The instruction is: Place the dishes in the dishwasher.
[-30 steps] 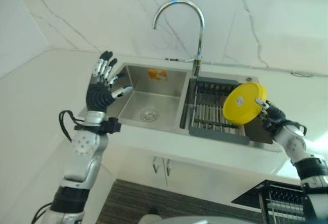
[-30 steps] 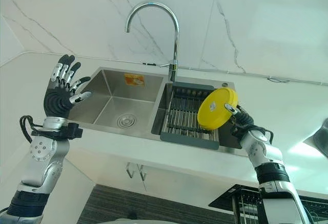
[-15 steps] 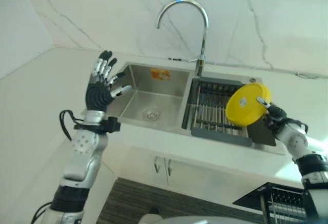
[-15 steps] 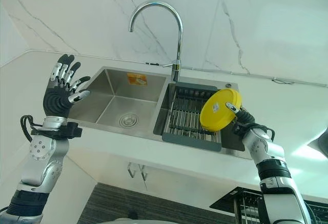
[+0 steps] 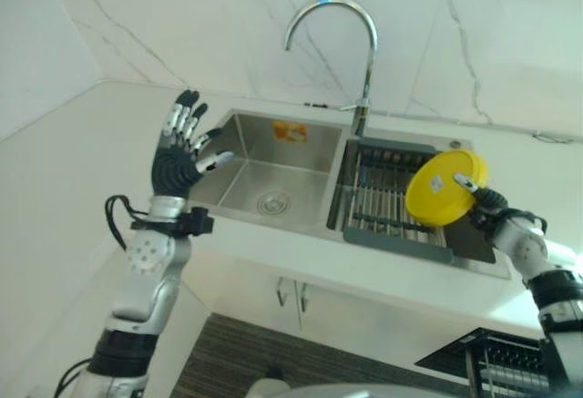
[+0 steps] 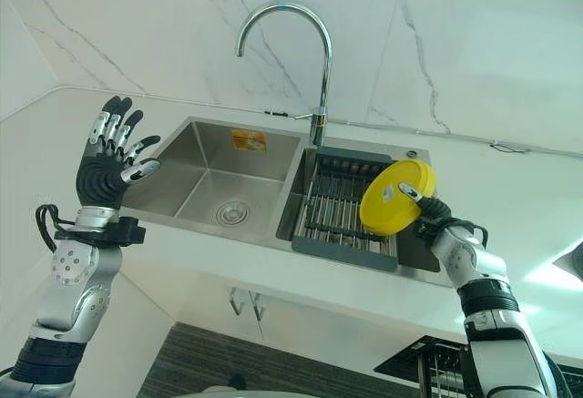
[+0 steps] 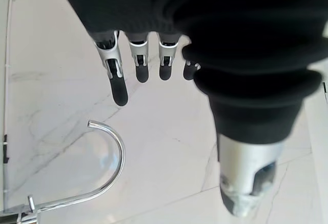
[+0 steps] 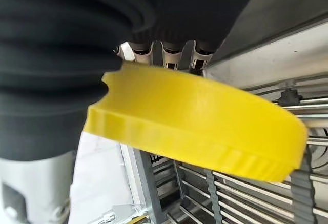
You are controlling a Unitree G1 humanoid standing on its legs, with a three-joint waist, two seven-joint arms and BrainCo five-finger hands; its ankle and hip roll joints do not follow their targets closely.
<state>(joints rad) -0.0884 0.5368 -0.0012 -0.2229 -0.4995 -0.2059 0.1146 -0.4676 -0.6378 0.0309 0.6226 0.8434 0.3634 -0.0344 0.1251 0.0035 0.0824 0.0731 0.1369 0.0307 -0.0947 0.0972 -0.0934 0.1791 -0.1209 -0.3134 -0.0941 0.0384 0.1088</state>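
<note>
**Yellow dish held over drying rack**

Right hand [image 5: 481, 205], at right of the frame, had its fingers [image 8: 169, 55] and thumb clamped on a yellow dish [image 5: 444, 188], tilted on edge above the rack [image 5: 387, 202] in the sink's [image 5: 273, 157] right basin. Left hand [image 5: 179, 154], left of centre, was raised beside the sink, fingers spread open, empty. Faucet [image 5: 342, 43] stood behind

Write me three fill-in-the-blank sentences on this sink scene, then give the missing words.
1. The right hand holds a round dish coloured ____.
2. That dish hangs above the sink's ____ basin, over the dark drying rack.
3. The left hand is raised with its fingers ____, holding nothing.

Missing words: yellow; right; open
</note>
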